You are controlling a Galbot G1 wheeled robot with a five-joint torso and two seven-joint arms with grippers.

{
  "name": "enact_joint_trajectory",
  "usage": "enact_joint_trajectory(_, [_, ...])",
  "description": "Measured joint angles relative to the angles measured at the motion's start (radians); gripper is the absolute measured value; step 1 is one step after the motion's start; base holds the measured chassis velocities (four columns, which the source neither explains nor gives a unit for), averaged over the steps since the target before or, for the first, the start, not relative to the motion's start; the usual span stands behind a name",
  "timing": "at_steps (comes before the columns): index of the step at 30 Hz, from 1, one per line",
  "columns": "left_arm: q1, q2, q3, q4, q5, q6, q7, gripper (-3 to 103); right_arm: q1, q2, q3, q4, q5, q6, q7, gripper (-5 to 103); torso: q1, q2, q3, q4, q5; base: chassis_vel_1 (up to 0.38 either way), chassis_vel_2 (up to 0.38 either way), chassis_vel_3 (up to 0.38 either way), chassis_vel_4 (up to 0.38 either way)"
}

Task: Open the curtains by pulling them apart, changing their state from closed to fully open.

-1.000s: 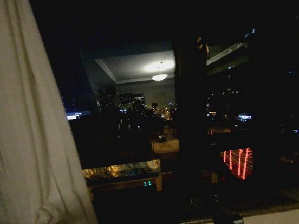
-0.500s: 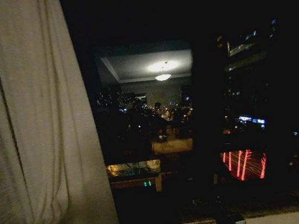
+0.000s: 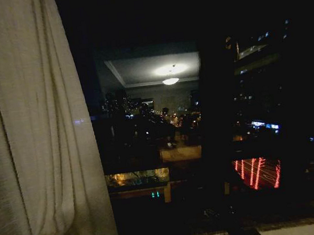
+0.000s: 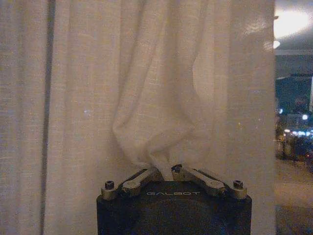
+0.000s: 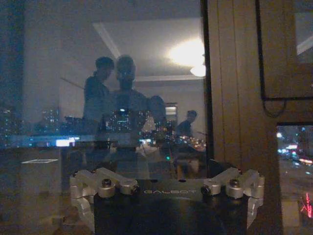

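At far left, sheer cream-white pleated curtain (image 4: 161, 98) pinched by left gripper (image 4: 168, 172) (fabric bunched), right gripper (image 5: 168, 188) spread before dark window glass (image 5: 122, 98).

Dark window pane (image 3: 167, 150); ceiling lamp reflection (image 3: 169, 70); wooden frame (image 5: 234, 98).

Left gripper (image 4: 168, 172) low at near left, fingers (image 4: 142, 179) folded inward, tips pinched together on a fold of the curtains (image 4: 156, 112). Dark housing seen at the bottom left edge in head view. Right gripper (image 5: 168, 188) low at near right, fingers (image 5: 90, 188) spread wide, holding nothing, facing forward.
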Motion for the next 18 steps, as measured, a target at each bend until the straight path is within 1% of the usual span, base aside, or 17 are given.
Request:
enact_joint_trajectory(6, [0.004, -0.006, -0.007, -0.003, 0.001, -0.001, 0.002, 0, 0.0, 0.0, -0.004, -0.007, 0.008, 0.03, 0.007, 100, 0.0, 0.0, 0.0, 0.0001, 0.0, -0.183, 0.18, 0.179, -0.163])
enact_joint_trajectory(9, [0.002, -0.01, -0.007, -0.005, 0.002, -0.001, 0.002, 0, 0.0, 0.0, -0.011, -0.005, 0.035, 0.037, 0.012, 100, 0.001, -0.001, 0.0, -0.0002, 0.0, -0.154, 0.14, 0.123, -0.147])
enact_joint_trajectory(13, [0.001, -0.019, -0.003, -0.004, 0.006, -0.001, 0.006, 0, -0.002, 0.0, -0.016, -0.005, 0.04, 0.061, 0.014, 100, 0.001, -0.001, 0.0, 0.0001, -0.0001, -0.054, 0.052, 0.07, -0.05])
enact_joint_trajectory(18, [-0.001, -0.021, 0.002, 0.0, 0.009, -0.001, 0.009, 0, -0.002, 0.0, -0.017, -0.008, 0.039, 0.068, 0.013, 100, -0.001, 0.0, 0.0, 0.0001, 0.0, 0.0, 0.0, 0.0, 0.0])
